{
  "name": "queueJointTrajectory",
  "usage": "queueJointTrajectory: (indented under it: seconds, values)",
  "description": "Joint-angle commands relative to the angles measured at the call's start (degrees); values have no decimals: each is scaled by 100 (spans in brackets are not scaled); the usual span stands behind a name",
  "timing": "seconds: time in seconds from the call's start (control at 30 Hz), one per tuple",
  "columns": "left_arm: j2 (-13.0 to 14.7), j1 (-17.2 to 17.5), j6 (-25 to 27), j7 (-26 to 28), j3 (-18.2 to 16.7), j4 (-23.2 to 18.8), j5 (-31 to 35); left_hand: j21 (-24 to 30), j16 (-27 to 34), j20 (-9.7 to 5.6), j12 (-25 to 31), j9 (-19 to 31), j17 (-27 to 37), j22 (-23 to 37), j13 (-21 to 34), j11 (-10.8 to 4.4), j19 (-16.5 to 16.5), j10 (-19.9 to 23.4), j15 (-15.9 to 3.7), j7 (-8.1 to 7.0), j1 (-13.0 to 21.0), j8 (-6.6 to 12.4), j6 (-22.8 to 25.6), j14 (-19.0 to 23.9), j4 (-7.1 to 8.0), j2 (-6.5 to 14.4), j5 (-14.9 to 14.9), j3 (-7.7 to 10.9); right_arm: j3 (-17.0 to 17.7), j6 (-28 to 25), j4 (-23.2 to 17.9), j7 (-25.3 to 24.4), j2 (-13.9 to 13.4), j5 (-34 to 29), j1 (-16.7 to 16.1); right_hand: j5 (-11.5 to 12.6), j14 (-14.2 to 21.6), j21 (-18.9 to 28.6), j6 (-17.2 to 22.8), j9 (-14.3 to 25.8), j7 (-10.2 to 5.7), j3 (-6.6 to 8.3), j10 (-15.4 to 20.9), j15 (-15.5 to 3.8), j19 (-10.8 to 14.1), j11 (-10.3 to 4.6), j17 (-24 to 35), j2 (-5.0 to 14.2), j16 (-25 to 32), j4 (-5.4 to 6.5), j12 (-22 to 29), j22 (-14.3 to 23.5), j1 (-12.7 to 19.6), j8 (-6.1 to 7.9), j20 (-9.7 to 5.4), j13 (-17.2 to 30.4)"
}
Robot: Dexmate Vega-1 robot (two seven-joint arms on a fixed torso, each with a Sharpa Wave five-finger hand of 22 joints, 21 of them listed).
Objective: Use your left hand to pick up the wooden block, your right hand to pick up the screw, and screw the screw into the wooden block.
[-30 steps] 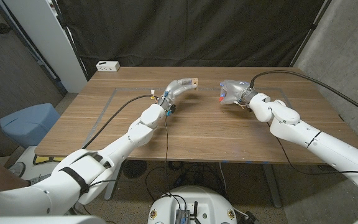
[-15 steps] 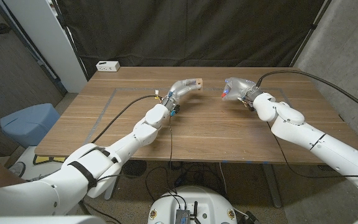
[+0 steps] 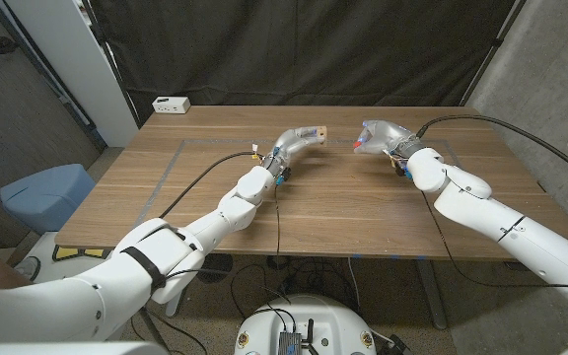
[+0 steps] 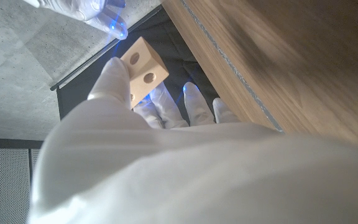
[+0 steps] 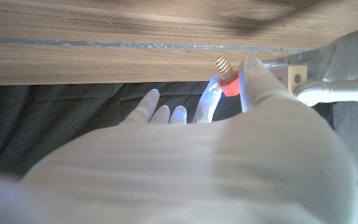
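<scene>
Two arms reached over the counter [image 3: 215, 187] in the head view, and I held both robot hands raised above its far half. My left robot hand [image 3: 294, 140] gripped the wooden block [image 3: 313, 131] at its fingertips, the block pointing toward my right side. My right robot hand [image 3: 381, 137] pinched the screw [image 3: 354, 147], whose red head showed at the fingertips facing the block. Block and screw were near each other but apart, with a gap of bare counter showing between them. A white power strip [image 3: 171, 104] lay at the counter's far left corner.

From the left wrist view, my left robot hand [image 4: 148, 118] held the wooden block [image 4: 143, 64] between the thumb and the other fingers, with round holes showing on two of its faces. The fingertips [image 4: 107, 12] of my right robot hand showed just beyond the block.

From the right wrist view, my right robot hand [image 5: 229, 118] pinched the screw [image 5: 226, 76] by its red head, the threaded shank sticking out bare. The wooden block [image 5: 296, 76] showed just beside it, not touching.
</scene>
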Motion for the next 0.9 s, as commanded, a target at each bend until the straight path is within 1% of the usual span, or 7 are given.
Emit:
queueJointTrajectory:
  seconds: [0.03,0.2,0.4,0.47,0.67,0.9]
  values:
    - [-364,-173,-309,-58,64,653,-63,15,34,-12,-25,8,-1,31,24,9,25,39,-717,-7,-3,36,62,31,27,59,58,16,387,137,-211,-617,69,888,-405,29,48,-13,1,-11,30,23,30,-19,34,25,24,-11,34,39,-30,17,-70,44,30,26]
    - [-426,-199,-376,-46,104,736,-38,14,35,-9,-31,7,-1,31,25,10,23,38,-715,-2,0,35,61,33,25,63,59,16,547,226,-273,-835,135,1230,-553,39,48,-14,1,-36,35,21,44,6,32,39,28,-9,34,43,-32,17,-92,45,32,27]
    - [-439,-171,-396,45,164,684,36,16,33,-6,-36,7,-4,31,28,11,28,45,-715,0,-13,32,63,38,30,63,58,11,705,419,-281,-1027,233,1637,-678,55,55,-16,-20,-73,56,21,40,23,26,69,33,-5,35,43,-45,17,-116,41,37,27]
    - [-438,-162,-397,58,183,658,58,16,31,-6,-38,7,-5,31,28,11,29,45,-719,1,-14,32,64,37,32,70,59,13,749,566,-238,-1082,277,1774,-715,60,59,-17,-29,-84,67,22,43,35,24,81,35,-3,36,43,-47,17,-122,38,41,27]
    - [-441,-98,-358,67,195,544,54,16,31,-8,-44,7,-6,31,31,11,28,51,-710,2,-21,37,82,46,35,76,59,12,798,878,-133,-1223,406,2064,-765,75,78,-17,-27,-113,85,23,64,53,23,94,39,2,43,44,-47,17,-140,42,43,28]
    - [-538,-123,-404,39,185,683,10,16,27,-6,-49,6,-10,31,33,12,29,56,-714,1,-11,31,71,46,27,78,61,15,804,1228,34,-1403,602,2299,-769,90,77,-23,-37,-141,91,24,72,61,7,113,44,11,42,47,-51,17,-159,40,43,29]
